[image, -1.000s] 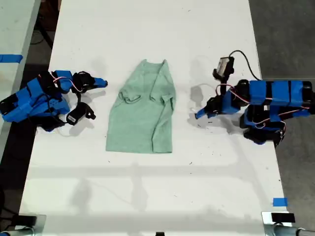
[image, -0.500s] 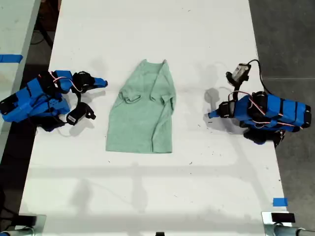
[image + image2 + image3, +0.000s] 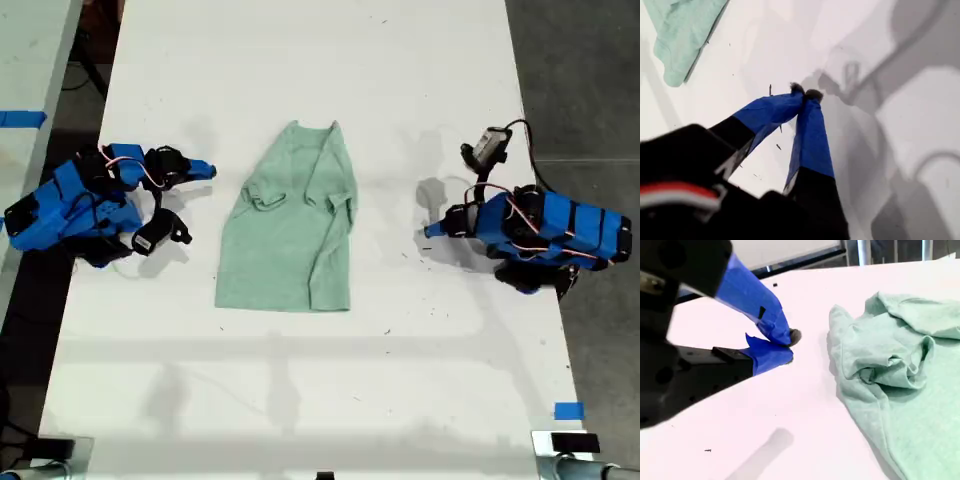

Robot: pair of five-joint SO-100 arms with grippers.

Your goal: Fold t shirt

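Two tools are in play and neither has hold of anything. My first gripper (image 3: 806,93), at about three o'clock in the exterior view (image 3: 430,231), has its blue-taped jaws pinched together on nothing, resting low over bare white worktop (image 3: 300,400) well clear of the cloth. My second gripper (image 3: 788,346), at about nine o'clock in the exterior view (image 3: 205,170), has its jaws nearly closed with only a sliver between the tips, empty, just beside the shirt's edge.

You will find the small pale mint-green cloth t shirt (image 3: 290,230) lying flat mid-worktop, partly folded lengthwise, with a sleeve bunched near the collar (image 3: 890,365).

Watch that bunched sleeve, in my judgement: pinch there and you may lift several layers and undo the fold. Jaws this tight could also slide over the cloth or drag it askew, so open them before you reach in.
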